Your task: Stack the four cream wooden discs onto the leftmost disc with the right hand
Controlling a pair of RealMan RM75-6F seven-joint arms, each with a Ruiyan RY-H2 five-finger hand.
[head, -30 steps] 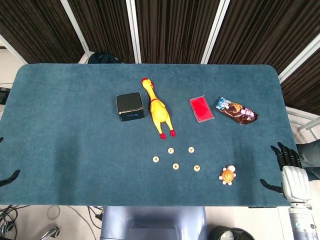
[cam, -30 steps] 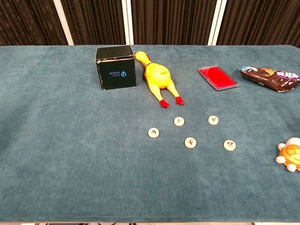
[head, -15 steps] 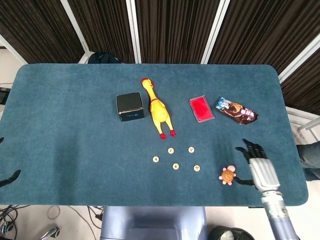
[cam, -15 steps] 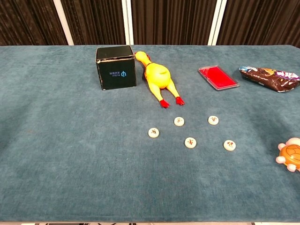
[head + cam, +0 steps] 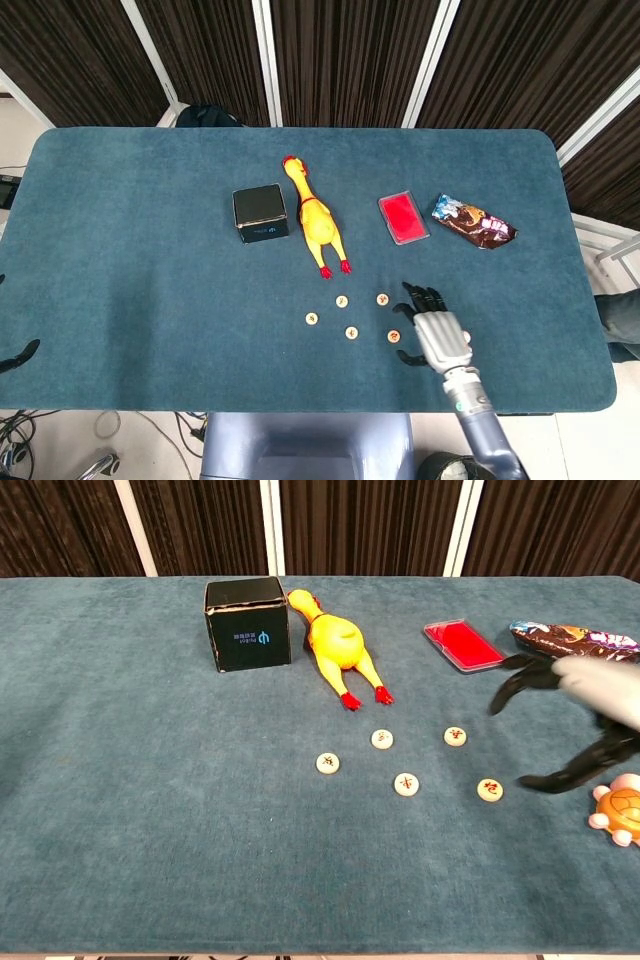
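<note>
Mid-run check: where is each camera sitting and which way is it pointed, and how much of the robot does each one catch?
Head view: high above the near edge, looking steeply down at the whole table; shows the right hand, its forearm, and dark fingertips at the left edge.
Chest view: low at the near edge, looking across the table toward the curtains; shows only the right hand, blurred.
Shared: the discs, rubber chicken, black box.

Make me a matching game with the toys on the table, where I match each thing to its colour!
Things:
1. box
2. rubber chicken
3. flat tray
4. turtle toy

Colours:
A. orange
B. red
C. black
D. yellow

Pairs: 1-C, 2-D, 3-B, 4-A
</note>
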